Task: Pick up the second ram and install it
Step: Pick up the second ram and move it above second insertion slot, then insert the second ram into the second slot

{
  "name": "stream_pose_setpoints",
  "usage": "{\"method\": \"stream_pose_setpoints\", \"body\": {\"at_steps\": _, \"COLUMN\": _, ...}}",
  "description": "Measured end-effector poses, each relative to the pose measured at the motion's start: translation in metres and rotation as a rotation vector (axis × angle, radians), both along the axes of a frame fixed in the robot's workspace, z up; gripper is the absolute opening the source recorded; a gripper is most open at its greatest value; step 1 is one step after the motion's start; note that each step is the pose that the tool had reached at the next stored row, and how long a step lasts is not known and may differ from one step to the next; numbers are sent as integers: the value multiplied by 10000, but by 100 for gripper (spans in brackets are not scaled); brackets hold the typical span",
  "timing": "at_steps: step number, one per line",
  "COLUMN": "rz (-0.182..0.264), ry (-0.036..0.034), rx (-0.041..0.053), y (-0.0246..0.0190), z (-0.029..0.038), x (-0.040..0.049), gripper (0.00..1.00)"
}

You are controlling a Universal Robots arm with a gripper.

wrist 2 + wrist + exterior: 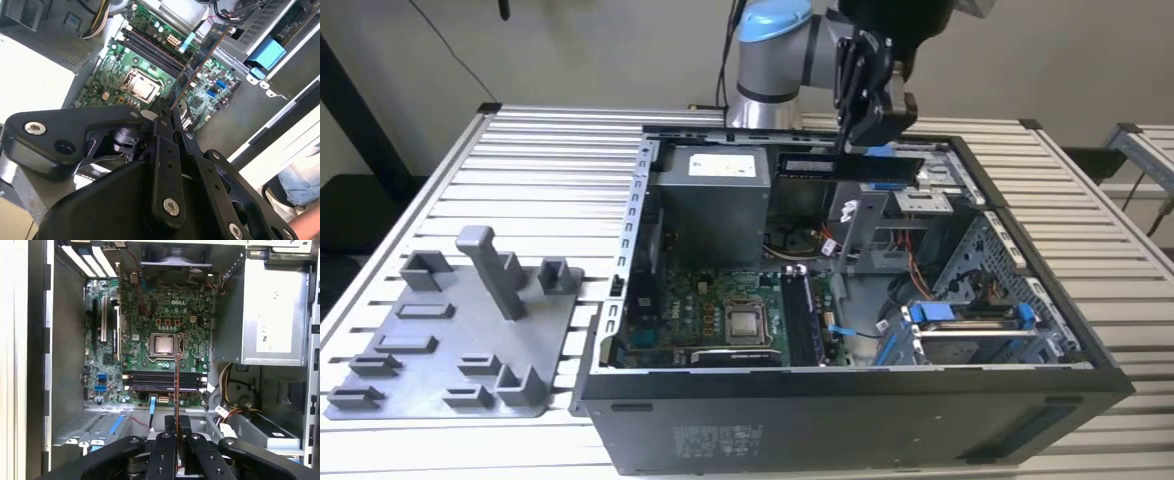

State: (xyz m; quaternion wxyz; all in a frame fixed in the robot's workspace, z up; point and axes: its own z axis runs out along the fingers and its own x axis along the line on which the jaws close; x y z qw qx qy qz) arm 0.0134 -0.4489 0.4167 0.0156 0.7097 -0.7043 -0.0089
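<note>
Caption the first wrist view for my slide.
Gripper holds the second ram edge-on above the green motherboard.

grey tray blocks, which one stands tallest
The slim upright post near the tray's far edge, between two short blocks; it rises well above all others.

Open computer case sits on the slatted table, with the tray of blocks just beside it on the exterior view's left. Inside, the power supply is at the far end and the motherboard is nearer the camera. The CPU socket is on it, with the memory slots next to that and the drive cage further right. The gripper hangs over the case's far end, second ram between its fingers.
</note>
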Motion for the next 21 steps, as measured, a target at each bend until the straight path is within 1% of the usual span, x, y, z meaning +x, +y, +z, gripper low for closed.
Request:
{"method": "stream_pose_setpoints", "body": {"at_steps": 4, "rz": 0, "ry": 0, "rx": -1, "y": 126, "z": -1, "x": -4, "gripper": 14}}
{"method": "stream_pose_setpoints", "body": {"at_steps": 7, "rz": 0, "ry": 0, "rx": 0, "y": 208, "z": -2, "x": -6, "gripper": 14}}
{"method": "stream_pose_setpoints", "body": {"at_steps": 8, "rz": 0, "ry": 0, "rx": -1, "y": 229, "z": -3, "x": -7, "gripper": 14}}
{"method": "stream_pose_setpoints", "body": {"at_steps": 11, "rz": 2, "ry": 0, "rx": -1, "y": 252, "z": -2, "x": -6, "gripper": 14}}
{"method": "stream_pose_setpoints", "body": {"at_steps": 21, "rz": -3, "ry": 0, "rx": -1, "y": 254, "z": -3, "x": -7, "gripper": 14}}
